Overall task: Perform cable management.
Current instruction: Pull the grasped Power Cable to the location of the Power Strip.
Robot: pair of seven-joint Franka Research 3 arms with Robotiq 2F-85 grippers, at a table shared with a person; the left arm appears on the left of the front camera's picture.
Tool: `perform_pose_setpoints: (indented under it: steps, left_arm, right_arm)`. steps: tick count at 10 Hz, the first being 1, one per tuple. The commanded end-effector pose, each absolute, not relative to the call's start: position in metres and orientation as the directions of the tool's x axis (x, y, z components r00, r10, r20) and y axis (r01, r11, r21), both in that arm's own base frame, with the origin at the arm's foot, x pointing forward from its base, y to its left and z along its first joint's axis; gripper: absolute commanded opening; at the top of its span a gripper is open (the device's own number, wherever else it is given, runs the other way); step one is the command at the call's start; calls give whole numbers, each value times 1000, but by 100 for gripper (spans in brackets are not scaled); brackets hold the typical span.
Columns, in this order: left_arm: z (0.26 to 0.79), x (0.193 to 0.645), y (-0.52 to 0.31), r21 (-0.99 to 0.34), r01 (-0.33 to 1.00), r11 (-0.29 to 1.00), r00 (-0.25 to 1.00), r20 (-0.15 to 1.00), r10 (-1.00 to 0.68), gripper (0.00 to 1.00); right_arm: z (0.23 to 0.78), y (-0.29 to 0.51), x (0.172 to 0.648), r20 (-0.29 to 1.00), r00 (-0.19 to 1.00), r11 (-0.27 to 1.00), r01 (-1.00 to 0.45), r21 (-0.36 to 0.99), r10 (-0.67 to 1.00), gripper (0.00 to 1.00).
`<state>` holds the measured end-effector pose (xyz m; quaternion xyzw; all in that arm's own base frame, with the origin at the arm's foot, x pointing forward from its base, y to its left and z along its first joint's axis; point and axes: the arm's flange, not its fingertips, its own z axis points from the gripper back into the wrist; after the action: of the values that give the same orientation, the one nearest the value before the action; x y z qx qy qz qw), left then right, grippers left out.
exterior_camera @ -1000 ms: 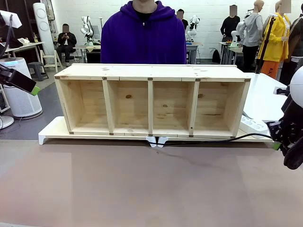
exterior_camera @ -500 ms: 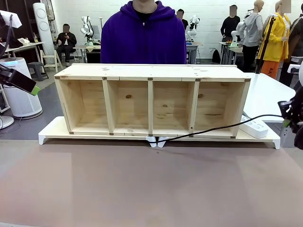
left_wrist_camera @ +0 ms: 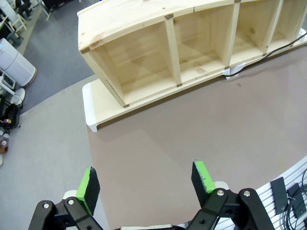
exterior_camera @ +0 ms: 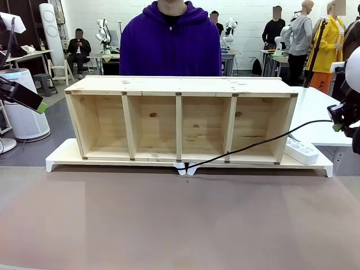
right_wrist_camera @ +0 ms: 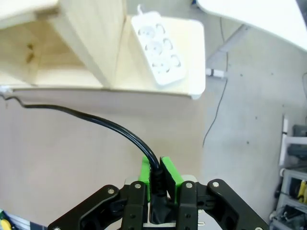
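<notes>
Right gripper: a second ago it sat low at the right edge of the front view, with the cable lying nearly flat along the front of the white riser. It now stands higher, at mid-right. The cable has lifted off the riser, and the power strip at lower right is uncovered.

Fingers: the right wrist view shows the green pads closed on the cable. Left gripper is parked with its jaws wide apart over the bare table, holding nothing.

Cable position: the far part reaches the white riser feet at lower centre, under the wooden shelf. From there it crosses in front of the two right-hand compartments to the right gripper.

Axis: the long axis is a diagonal from lower centre to mid-right, levelling off near the pads. Plug end can't be made out.

Judgement: slack looks mostly taken up, so the cord seems ready for routing.
</notes>
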<state>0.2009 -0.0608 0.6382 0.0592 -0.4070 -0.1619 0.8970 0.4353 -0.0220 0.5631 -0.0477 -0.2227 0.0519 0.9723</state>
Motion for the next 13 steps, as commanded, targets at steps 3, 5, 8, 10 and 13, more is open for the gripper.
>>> perform_pose_setpoints:
  steps: [3,5,8,10,13]
  left_arm:
    - [639,203,-60,253,248,935,603,715,-353,100]
    - [639,203,-60,253,248,935,603,715,-353,100]
    - [639,203,-60,253,248,935,603,715,-353,100]
    - [639,203,-60,253,248,935,603,715,-353,100]
    - [639,203,-60,253,248,935,603,715,-353,100]
  right_arm:
    - [584,-40,494,445,893,993,-19,-116,69,15]
    - [583,-34,520,460,886,998,-39,-49,57,15]
    - [583,-27,544,502,864,998,-56,39,29,15]
    - [579,-31,554,500,866,999,-34,39,10,15]
    - [576,-39,562,492,871,999,-22,48,-4,15]
